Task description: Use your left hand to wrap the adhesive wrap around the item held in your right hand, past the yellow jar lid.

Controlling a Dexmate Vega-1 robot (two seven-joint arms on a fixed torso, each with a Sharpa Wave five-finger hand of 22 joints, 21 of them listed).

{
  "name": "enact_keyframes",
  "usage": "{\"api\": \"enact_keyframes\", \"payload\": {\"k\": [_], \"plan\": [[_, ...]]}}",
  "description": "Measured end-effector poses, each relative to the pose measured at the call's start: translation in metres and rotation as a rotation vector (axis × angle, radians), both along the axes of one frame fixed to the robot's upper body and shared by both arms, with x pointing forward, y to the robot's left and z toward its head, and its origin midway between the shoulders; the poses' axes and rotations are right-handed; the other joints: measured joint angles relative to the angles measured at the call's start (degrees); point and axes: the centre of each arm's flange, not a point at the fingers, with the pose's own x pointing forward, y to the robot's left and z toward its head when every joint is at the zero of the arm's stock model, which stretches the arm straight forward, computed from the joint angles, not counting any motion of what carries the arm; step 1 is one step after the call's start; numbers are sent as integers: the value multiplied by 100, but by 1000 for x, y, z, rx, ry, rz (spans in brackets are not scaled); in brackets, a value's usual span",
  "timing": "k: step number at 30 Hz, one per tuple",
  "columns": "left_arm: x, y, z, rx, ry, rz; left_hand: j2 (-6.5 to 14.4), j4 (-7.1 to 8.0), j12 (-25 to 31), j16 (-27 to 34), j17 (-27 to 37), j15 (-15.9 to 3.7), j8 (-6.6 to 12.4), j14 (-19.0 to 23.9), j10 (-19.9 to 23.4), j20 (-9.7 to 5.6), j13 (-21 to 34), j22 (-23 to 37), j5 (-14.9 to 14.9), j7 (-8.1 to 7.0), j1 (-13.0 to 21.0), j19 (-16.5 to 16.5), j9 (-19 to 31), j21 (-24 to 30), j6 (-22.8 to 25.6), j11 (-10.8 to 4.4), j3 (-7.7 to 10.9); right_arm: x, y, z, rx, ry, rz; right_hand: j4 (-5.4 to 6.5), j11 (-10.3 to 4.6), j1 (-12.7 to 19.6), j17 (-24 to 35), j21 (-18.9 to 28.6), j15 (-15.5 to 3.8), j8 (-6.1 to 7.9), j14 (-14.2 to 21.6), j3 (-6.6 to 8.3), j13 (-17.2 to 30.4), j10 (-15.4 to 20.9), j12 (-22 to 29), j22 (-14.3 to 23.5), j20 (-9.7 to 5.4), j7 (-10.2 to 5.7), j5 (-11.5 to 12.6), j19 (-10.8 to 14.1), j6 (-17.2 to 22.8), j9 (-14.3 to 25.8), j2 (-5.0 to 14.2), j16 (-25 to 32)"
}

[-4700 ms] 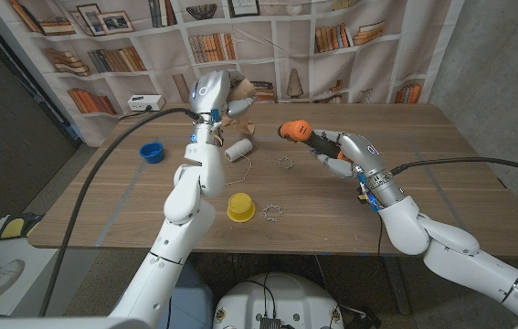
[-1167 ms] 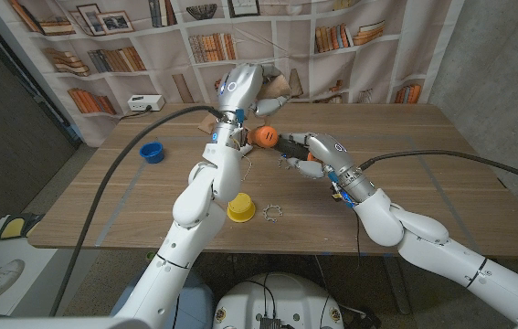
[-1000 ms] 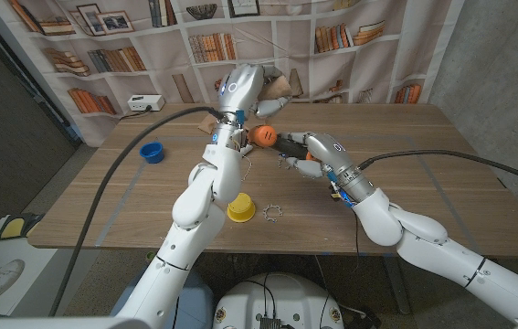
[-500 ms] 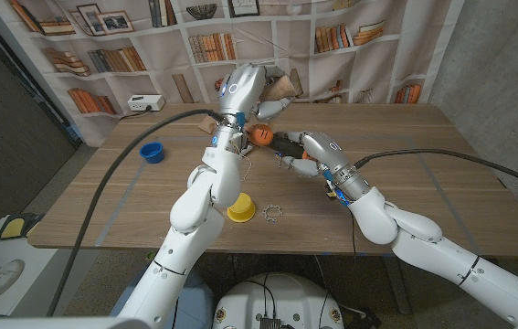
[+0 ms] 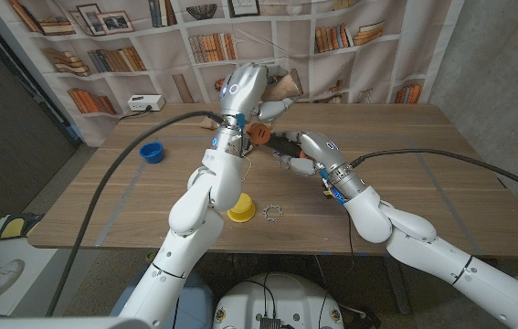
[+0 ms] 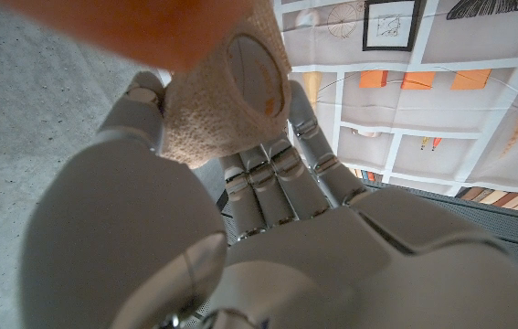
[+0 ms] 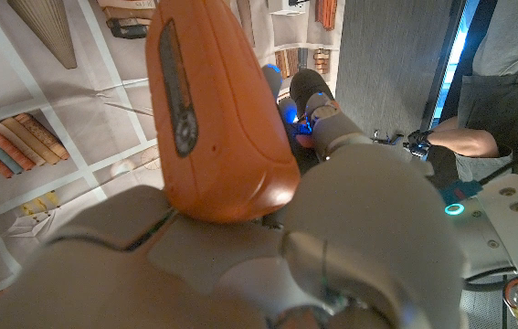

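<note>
Left wrist view, wrap roll gripped in left fingers, right fingers gripping orange tool.

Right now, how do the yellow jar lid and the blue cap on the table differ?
The yellow jar lid looks bigger and sits near the table's front edge, close beside the left arm; the blue cap looks smaller and lies farther back, out toward the table's left side. The lid is yellow, the cap blue. Both are round, rest on the wooden table, and neither hand touches them.
</note>
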Motion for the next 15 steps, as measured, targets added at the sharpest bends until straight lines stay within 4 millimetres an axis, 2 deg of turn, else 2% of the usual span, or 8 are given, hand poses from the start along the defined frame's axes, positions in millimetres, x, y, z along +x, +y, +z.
{"api": "enact_keyframes", "payload": {"k": [15], "plan": [[-5,-1,-6,-9,-3,-32,0,1,-23,0,-1,0,-28,0,0,-41,26,-108,-6,-3,0,-41,0,85,3,0,-1,5,5,3,12,12,-20,1,0,0,1,0,0,-1,0,0,0,0,-1,0,0,32,0,0,33,0,0,0]]}}
